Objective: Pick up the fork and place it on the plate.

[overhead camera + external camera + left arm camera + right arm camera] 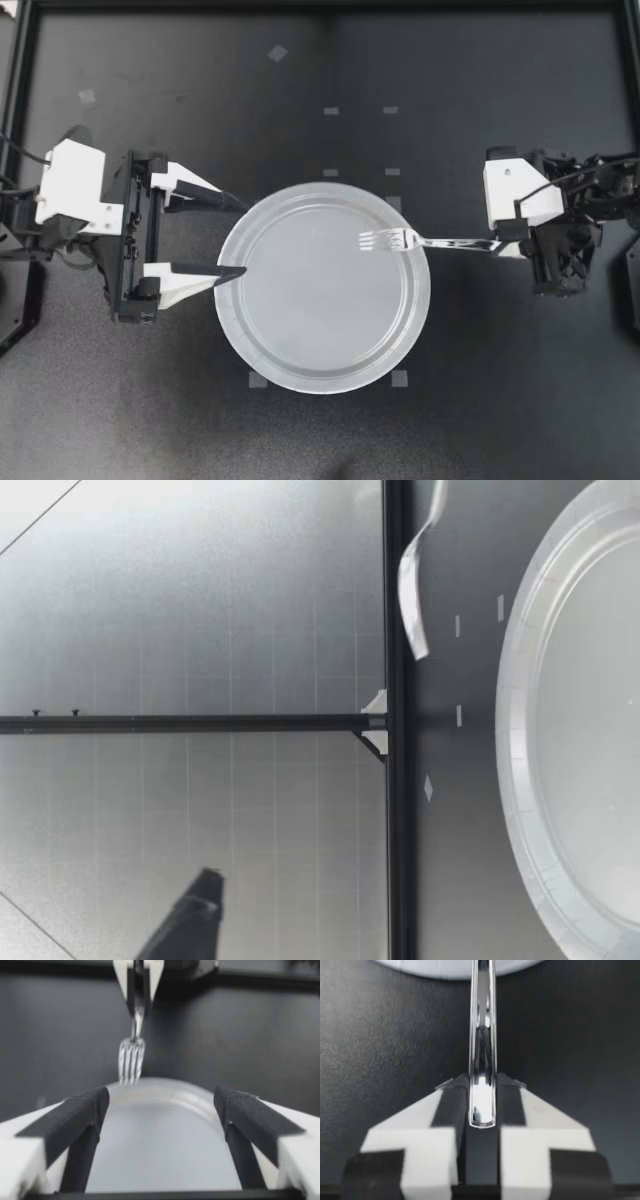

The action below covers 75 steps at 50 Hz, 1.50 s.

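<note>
My right pincer (497, 243) pinched the fork (420, 241) by its handle end, tines pointing left over the right rim of the plate (300, 385); my left pincer (238, 238) stood spread opposite.

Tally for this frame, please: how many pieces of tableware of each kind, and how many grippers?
plate: 1
fork: 1, tines over the plate, handle sticking out past its rim
grippers: 2, the left gripper open at the plate's edge, the right gripper shut on the fork's handle
Total: 4
</note>
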Each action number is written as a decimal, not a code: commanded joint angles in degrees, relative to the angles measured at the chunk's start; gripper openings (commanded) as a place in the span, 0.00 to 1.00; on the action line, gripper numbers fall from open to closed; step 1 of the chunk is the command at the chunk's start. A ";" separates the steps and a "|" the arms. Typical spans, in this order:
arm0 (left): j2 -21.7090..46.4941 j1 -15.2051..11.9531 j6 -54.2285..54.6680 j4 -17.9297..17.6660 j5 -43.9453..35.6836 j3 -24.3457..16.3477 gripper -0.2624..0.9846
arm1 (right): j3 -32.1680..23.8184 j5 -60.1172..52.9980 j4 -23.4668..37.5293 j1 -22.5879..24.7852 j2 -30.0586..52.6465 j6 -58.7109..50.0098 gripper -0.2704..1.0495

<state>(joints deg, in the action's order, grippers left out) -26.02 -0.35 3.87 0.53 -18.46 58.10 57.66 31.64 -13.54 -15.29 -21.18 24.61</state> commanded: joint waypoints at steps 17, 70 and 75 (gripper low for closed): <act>2.20 1.41 -0.26 0.62 -3.43 -1.23 0.81 | -0.53 3.69 0.09 -0.09 6.15 -9.93 0.26; 4.13 1.49 -2.64 1.49 -5.01 -0.70 0.81 | -4.57 8.35 -1.49 -0.09 13.62 -11.07 0.50; 4.13 1.49 -2.64 1.49 -5.01 -0.70 0.81 | -4.83 8.35 -1.49 -0.09 14.06 -11.07 0.56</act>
<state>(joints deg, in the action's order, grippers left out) -21.53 1.05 1.32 1.93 -22.85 57.92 54.05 39.99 -14.85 -15.21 -6.59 13.62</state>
